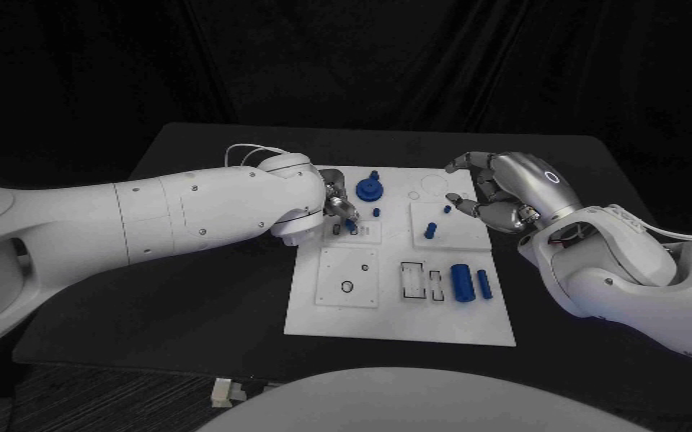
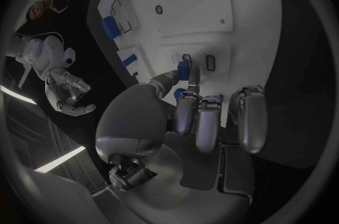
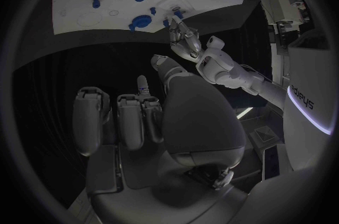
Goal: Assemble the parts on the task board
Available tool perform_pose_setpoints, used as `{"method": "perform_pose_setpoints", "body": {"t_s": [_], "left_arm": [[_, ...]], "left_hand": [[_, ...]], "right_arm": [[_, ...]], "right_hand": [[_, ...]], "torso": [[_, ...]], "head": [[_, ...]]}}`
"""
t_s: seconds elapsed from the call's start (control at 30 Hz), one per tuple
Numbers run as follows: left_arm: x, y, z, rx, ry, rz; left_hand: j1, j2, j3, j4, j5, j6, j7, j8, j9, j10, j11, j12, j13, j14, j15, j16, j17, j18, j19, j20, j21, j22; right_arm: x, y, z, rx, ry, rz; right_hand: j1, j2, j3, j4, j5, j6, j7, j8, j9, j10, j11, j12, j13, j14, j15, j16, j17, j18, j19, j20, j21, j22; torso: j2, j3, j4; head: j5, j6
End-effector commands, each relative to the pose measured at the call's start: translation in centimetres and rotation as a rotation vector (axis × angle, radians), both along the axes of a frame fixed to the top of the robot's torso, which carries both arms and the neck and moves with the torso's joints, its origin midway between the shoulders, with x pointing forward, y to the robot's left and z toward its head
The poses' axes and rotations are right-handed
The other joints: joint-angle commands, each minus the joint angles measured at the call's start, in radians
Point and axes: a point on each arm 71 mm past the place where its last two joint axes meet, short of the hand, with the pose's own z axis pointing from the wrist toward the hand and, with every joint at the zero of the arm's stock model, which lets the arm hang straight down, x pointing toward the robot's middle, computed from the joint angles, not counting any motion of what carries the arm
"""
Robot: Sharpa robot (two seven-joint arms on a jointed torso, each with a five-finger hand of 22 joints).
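The task board [image 1: 325, 320] looks like smooth, matt white plastic. The parts [image 1: 463, 282] are blue plastic with a slight sheen. The worktop [image 1: 173, 312] is matt black, and black cloth [image 1: 346, 42] hangs in folds behind it. The right hand [image 1: 505, 192] is brushed silver metal, the left hand [image 2: 205, 117] likewise, its fingers [image 2: 251, 119] smooth and satin. The arm shells [image 1: 173, 212] are glossy white plastic.

From the head view, my left hand [image 1: 329, 204] covers the task board [image 1: 401, 322] beneath it, so I cannot tell whether the small blue part [image 2: 183, 70] at its fingertips touches the surface. The right hand [image 1: 505, 192] hides the board's far right corner. The marks in the recesses are too small to read.
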Motion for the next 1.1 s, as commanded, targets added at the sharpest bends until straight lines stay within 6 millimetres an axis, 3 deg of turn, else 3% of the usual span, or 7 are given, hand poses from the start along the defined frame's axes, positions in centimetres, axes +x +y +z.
{"method": "perform_pose_setpoints", "body": {"t_s": [0.03, 1.1], "left_arm": [[-0.16, -0.14, -0.25, 0.002, 0.012, -0.015], [-0.35, -0.23, -0.99, -0.025, 0.003, -0.010]], "left_hand": [[0.005, 0.016, 0.064, -0.054, 0.002, 0.004, -0.011, 0.004, 0.117, -0.006, 0.003, -0.004, 0.065, 0.105, -0.004, 0.002, 0.262, 0.015, -0.001, 0.002, 0.001, 0.204], [-0.018, 0.004, 0.017, 0.017, -0.024, 0.001, -0.015, -0.004, 0.120, -0.011, 0.001, -0.012, 0.058, 0.102, -0.005, -0.001, 0.258, 0.016, -0.005, 0.002, -0.006, 0.202]], "right_arm": [[-0.07, -0.05, 0.00, 0.010, -0.009, -0.003], [-0.05, -0.23, -0.05, 0.012, -0.007, -0.008]], "right_hand": [[0.010, -0.001, 0.005, 0.002, 0.005, -0.001, 0.000, 0.006, -0.001, 0.076, -0.005, -0.003, 0.221, 0.078, -0.008, -0.004, 0.137, 0.011, 0.021, -0.007, -0.005, 0.203], [0.009, 0.000, 0.005, 0.003, 0.006, -0.001, 0.000, 0.007, -0.002, 0.076, -0.005, -0.004, 0.221, 0.078, -0.008, -0.004, 0.137, 0.011, 0.021, -0.007, -0.005, 0.203]], "torso": [[0.000, 0.0003, -0.0003], [0.000, -0.0001, -0.0002]], "head": [[0.000, 0.000], [-0.001, 0.000]]}}
